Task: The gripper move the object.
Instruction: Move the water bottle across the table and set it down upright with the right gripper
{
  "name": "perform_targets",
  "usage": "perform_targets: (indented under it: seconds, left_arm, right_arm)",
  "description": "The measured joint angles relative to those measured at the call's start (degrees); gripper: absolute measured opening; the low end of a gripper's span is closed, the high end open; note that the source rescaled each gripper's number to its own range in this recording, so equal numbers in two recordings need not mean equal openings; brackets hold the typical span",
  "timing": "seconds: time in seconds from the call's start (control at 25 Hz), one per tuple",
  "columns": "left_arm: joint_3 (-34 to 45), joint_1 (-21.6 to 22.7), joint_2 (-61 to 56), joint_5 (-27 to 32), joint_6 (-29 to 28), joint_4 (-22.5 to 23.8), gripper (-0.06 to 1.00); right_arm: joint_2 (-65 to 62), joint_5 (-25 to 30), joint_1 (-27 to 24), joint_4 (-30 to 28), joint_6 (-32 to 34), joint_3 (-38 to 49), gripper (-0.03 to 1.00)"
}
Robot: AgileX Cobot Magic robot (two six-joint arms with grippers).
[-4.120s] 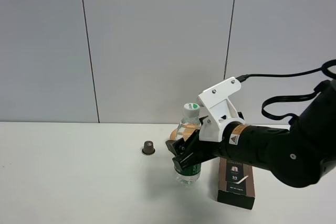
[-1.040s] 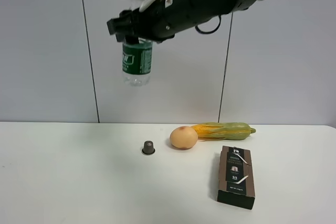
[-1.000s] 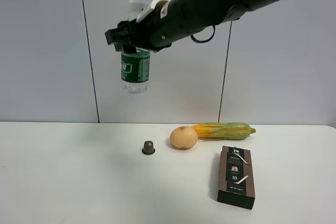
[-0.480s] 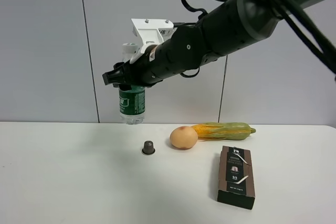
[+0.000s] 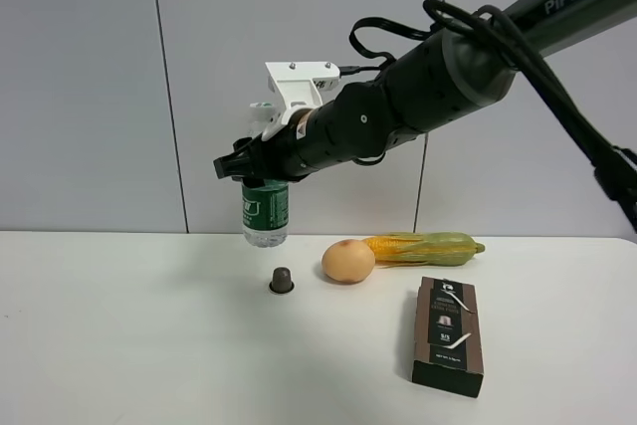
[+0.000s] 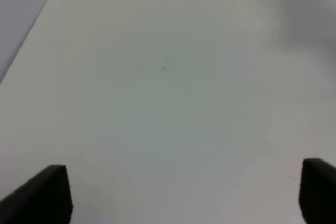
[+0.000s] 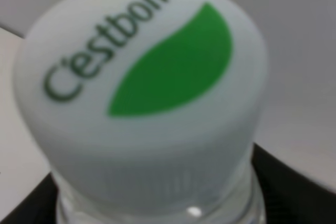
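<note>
Gripping clear green-labelled plastic water bottle (image 5: pixel 265 214) near its cap: closed fingers of black right gripper (image 5: pixel 251 172). Risk: lowering onto small dark capsule (image 5: pixel 282 280) close beneath, toppling bottle on white surface (image 5: pixel 119 345).

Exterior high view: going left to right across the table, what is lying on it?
In order: small dark capsule → round peach-coloured fruit → corn cob. The dark brown box lies nearer the camera within the corn's span, so I leave it unplaced.
</note>
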Motion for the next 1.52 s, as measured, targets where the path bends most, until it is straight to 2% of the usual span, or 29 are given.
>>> perform_targets:
  seconds: [0.84,1.04,1.32,1.52]
  left_arm:
    - [0.0,0.0,0.0,0.0,0.0,0.0,1.0]
    - [0.0,0.0,0.0,0.0,0.0,0.0,1.0]
    - [0.0,0.0,0.0,0.0,0.0,0.0,1.0]
    - [0.0,0.0,0.0,0.0,0.0,0.0,1.0]
  right_arm:
    - [4.9,-2.2,-0.9,0.9,0.0,0.0,0.0]
    - [5.5,-6.2,-0.9,1.9,-0.1,0.0,0.0]
    - [5.5,-8.8,-1.0,3.5,-0.2,-0.1,0.0]
    - [5.5,-10.5,-2.1,3.9,-5.1,-0.1,0.0]
